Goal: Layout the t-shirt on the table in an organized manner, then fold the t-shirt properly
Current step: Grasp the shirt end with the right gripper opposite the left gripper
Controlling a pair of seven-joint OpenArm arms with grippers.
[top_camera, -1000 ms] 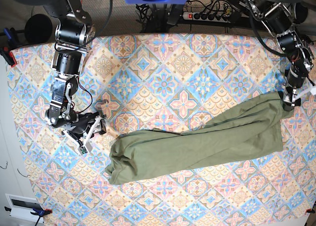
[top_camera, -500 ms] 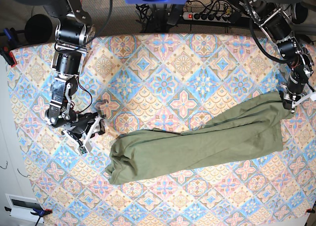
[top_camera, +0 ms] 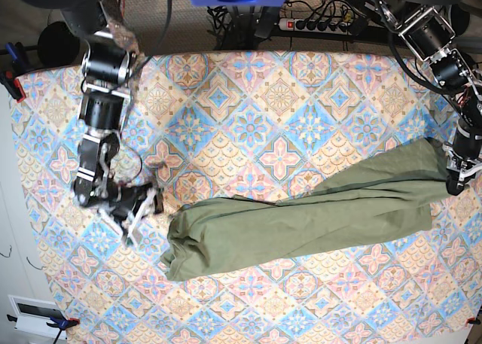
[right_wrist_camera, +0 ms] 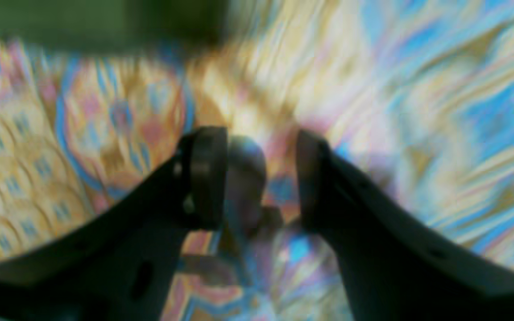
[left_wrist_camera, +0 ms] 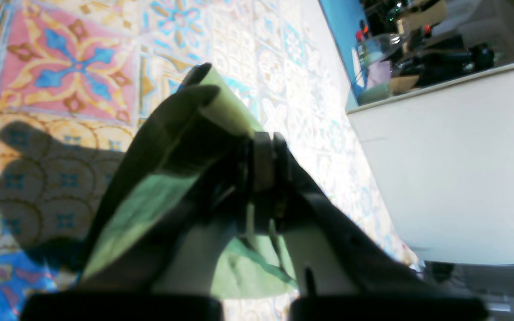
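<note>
The olive-green t-shirt (top_camera: 301,223) lies bunched in a long diagonal band across the patterned table (top_camera: 248,111), from lower left to the right edge. My left gripper (top_camera: 454,180) is shut on the shirt's right end. In the left wrist view its fingertips (left_wrist_camera: 263,160) pinch a fold of the t-shirt (left_wrist_camera: 150,200) well above the table (left_wrist_camera: 60,67). My right gripper (top_camera: 143,207) hovers left of the shirt's left end without touching it. The blurred right wrist view shows that gripper (right_wrist_camera: 259,178) open over bare table (right_wrist_camera: 417,89), with the t-shirt (right_wrist_camera: 96,22) at the top edge.
A power strip (top_camera: 316,24) and cables lie behind the table's far edge. A red clamp (top_camera: 11,84) grips the table's left edge. A white cabinet (left_wrist_camera: 462,156) stands just past the table's right edge, close to my left gripper.
My left gripper has closed on the shirt's right end and drawn it right and toward the front, stretching the fabric. My right arm has shifted slightly and its view is motion-blurred.
</note>
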